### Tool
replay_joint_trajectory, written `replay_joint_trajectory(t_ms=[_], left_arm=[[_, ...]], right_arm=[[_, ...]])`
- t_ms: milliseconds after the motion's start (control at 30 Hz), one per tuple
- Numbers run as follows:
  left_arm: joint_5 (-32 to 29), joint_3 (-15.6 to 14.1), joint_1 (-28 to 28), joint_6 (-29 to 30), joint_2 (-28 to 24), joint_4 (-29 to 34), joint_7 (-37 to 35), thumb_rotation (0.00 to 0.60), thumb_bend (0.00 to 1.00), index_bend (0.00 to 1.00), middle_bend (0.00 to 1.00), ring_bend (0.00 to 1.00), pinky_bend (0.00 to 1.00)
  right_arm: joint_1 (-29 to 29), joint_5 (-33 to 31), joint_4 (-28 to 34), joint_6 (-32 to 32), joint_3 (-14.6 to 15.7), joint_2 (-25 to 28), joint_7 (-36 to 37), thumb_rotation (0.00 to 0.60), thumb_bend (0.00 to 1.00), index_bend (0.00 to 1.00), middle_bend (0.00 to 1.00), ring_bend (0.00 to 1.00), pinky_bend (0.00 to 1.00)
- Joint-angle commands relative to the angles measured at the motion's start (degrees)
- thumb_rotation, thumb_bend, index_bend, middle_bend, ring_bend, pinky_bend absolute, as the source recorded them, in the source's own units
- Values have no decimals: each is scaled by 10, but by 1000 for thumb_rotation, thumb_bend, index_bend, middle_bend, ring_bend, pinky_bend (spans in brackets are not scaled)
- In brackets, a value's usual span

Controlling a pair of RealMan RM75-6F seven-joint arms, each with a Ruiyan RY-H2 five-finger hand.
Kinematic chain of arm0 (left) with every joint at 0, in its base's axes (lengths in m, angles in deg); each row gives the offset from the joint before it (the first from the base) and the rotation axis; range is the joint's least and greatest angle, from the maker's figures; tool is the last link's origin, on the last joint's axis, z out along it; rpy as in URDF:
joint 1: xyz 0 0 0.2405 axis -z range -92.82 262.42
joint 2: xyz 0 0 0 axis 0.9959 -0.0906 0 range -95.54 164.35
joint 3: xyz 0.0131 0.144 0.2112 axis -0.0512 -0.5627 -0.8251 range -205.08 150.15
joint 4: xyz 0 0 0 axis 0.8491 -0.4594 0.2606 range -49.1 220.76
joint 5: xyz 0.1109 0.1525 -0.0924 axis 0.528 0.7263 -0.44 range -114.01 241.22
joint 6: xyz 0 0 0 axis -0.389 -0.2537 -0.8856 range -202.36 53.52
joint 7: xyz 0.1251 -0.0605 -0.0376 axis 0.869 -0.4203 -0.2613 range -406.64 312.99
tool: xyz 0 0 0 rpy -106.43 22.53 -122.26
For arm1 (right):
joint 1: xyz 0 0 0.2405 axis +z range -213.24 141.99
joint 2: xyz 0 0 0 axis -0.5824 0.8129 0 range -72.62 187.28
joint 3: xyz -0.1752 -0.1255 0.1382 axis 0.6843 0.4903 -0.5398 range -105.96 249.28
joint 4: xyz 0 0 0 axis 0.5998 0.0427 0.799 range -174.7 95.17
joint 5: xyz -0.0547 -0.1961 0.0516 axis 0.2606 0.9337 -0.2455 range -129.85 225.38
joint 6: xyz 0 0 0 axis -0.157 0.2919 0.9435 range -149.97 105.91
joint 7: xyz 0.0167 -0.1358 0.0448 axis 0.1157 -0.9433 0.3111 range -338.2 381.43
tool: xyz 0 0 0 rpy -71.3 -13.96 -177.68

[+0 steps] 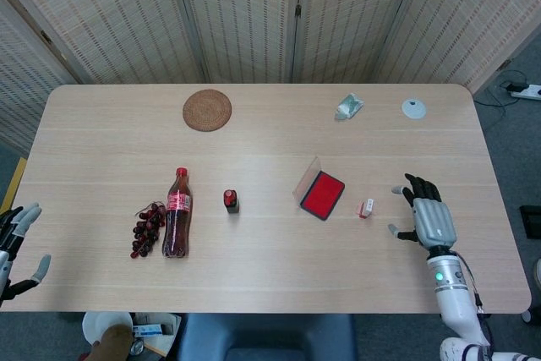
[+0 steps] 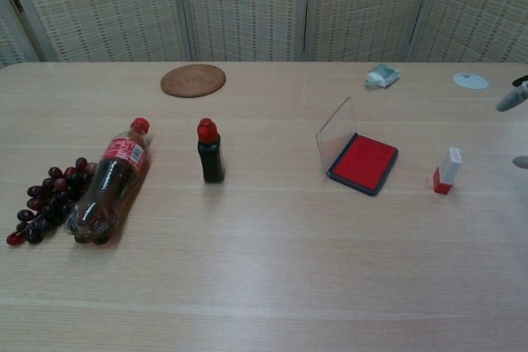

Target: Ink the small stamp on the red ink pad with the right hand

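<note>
The small stamp (image 1: 366, 208) (image 2: 446, 171), white with a red base, stands upright on the table, right of the red ink pad (image 1: 322, 194) (image 2: 361, 161), whose clear lid is raised. My right hand (image 1: 428, 220) is open with fingers spread, apart from the stamp and to its right; in the chest view only its fingertips (image 2: 510, 100) show at the right edge. My left hand (image 1: 15, 238) is open at the table's left front edge, holding nothing.
A cola bottle (image 1: 176, 215) lies beside dark grapes (image 1: 147, 228). A small ink bottle (image 1: 230, 200) stands mid-table. At the back are a woven coaster (image 1: 207, 110), a crumpled wrapper (image 1: 348, 106) and a white disc (image 1: 413, 108).
</note>
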Motion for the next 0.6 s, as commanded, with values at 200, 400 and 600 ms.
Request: replay_joint_trajectory(t_ms=[200,400,600], left_arm=[[-14,2,10,-30,7,16,42,600,427,0,0,0,0],[-35,7,27,-74,16,18,71,600,428,0,0,0,0],[-28,1,30,-82,19,22,86,600,427,0,0,0,0]], right_arm=[[-120,158,-63,-173,63,40,123,600,186,227,46,0,0],[-142,173,-68,-206,56,49,107,600,179,200,35,0,0],[-145,175,-63,-197,50,54,105,600,174,192,34,0,0]])
